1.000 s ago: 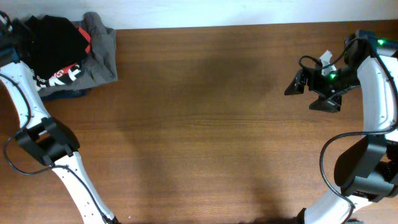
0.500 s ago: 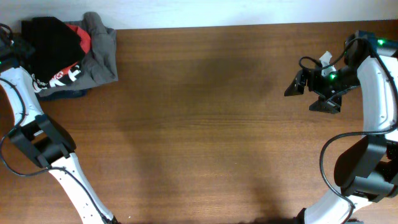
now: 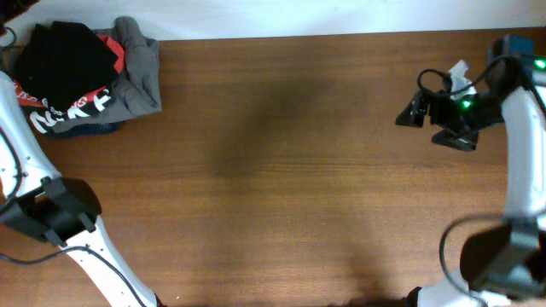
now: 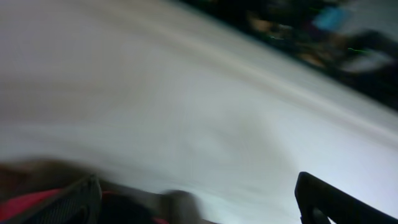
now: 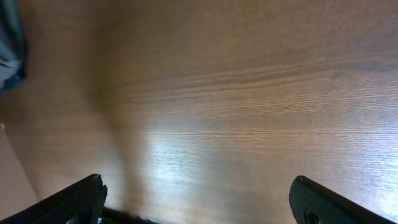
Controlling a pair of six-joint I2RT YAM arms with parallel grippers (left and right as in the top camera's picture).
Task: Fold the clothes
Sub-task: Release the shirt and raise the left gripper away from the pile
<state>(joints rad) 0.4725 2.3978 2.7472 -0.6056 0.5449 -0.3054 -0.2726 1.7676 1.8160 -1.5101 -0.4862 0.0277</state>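
The clothes, a black garment, lie bunched on top of a pile at the table's far left corner. My left gripper is open, and nothing sits between its two blurred, wide-apart fingers. A strip of the black fabric shows just below it in the left wrist view. The overhead view shows the left arm, beside the pile. My right gripper hovers open and empty over bare wood at the far right, and its fingertips are spread wide in the right wrist view.
Under the black garment lie a red shirt with white lettering and a grey garment. The brown wooden table ends at a white back edge just behind the pile.
My left gripper opened, let go of the black garment and drew back toward the far left corner. The garment settled on the pile. The right arm shifted slightly up and right.
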